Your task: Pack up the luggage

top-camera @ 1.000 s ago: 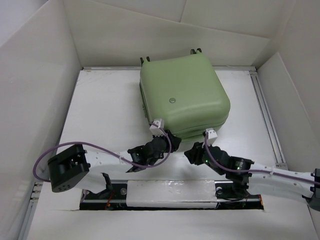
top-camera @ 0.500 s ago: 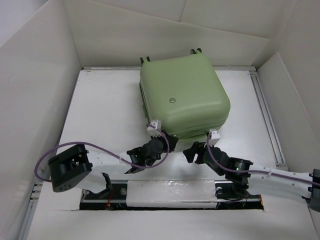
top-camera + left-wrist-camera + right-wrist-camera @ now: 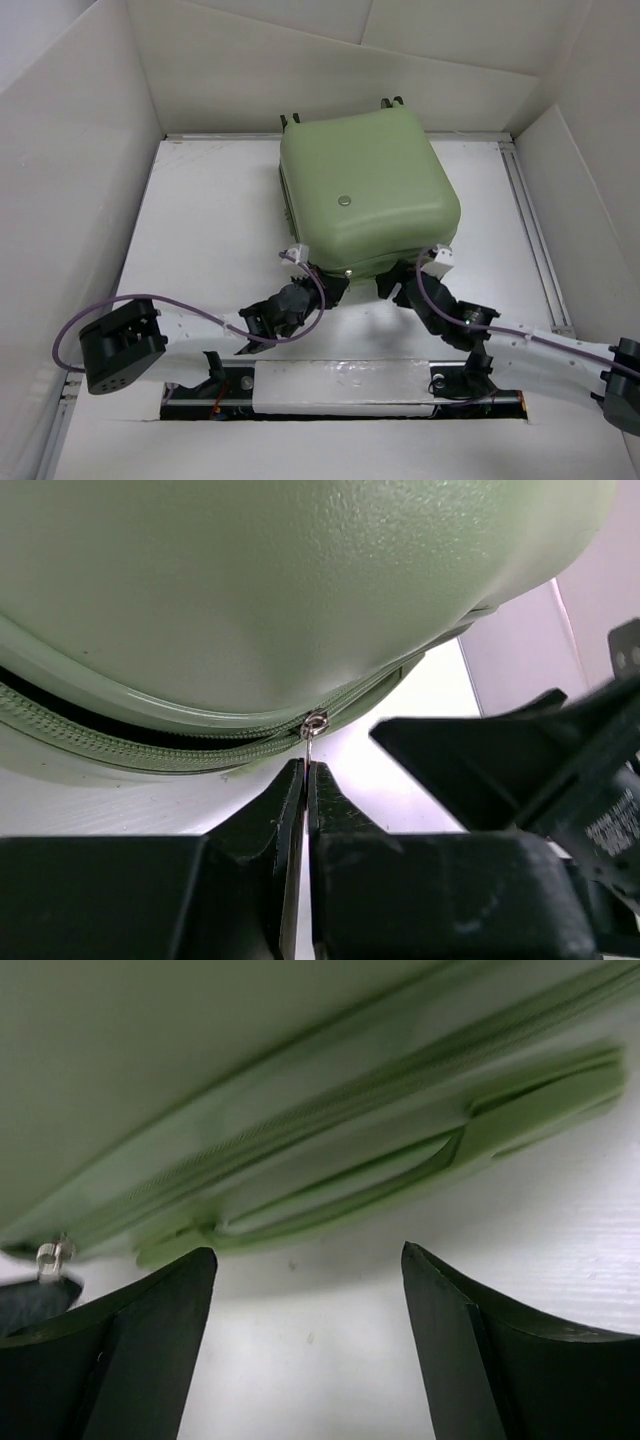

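suitcase: closed, lying flat on the desk, centre and toward the back. Wheels at the far edge, round silver badge on the top shell.
left end effector: low at the suitcase's near-left corner, level with the seam. Clenched, fingers pressed flat together.
zipper: green, follows the seam under the upper shell round the corner.
zipper pull: silver, hangs from the slider right above the left fingertips. Its tab drops into the line between them and looks pinched there, though the close view leaves some doubt.
right end effector: released, fingers spread wide, nothing between them. Sits just in front of the suitcase's near side, right of the left one and close beside it.
handle: flat, green, on the near side wall, directly ahead of the right fingers, apart from them.
cable: purple, one along each arm, looping up to the wrist.
surroundings: white panels on left, back and right of the desk.
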Controlling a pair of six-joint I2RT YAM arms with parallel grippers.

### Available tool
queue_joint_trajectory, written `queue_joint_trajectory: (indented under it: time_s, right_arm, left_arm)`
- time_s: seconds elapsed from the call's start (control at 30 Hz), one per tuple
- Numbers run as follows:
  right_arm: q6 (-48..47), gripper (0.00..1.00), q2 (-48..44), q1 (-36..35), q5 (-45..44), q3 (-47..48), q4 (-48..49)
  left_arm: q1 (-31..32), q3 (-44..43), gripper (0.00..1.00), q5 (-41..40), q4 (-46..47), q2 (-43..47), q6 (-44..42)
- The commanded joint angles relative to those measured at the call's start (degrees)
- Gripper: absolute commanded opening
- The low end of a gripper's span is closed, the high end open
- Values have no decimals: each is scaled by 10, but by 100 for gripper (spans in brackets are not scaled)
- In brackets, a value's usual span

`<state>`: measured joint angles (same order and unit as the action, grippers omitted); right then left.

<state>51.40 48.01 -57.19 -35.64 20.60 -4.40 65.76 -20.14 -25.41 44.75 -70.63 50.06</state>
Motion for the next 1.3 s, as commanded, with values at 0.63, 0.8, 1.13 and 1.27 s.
queue_joint_trajectory:
  time_s: [0.63,0.8,1.13,1.27]
  right_arm:
    - [-16,0,91,206,115,30,78]
    - [-43,0,33,261,141,1,72]
    - [-140,0,-40,418,160,44,-34]
    - [-197,3,-58,494,215,87,-65]
  left_arm:
    - [-84,107,0,-11,-114,160,-8]
    - [-111,139,0,7,-133,199,-8]
    - [-119,42,12,-3,-295,282,-8]
    - [-171,-21,52,44,-321,256,-2]
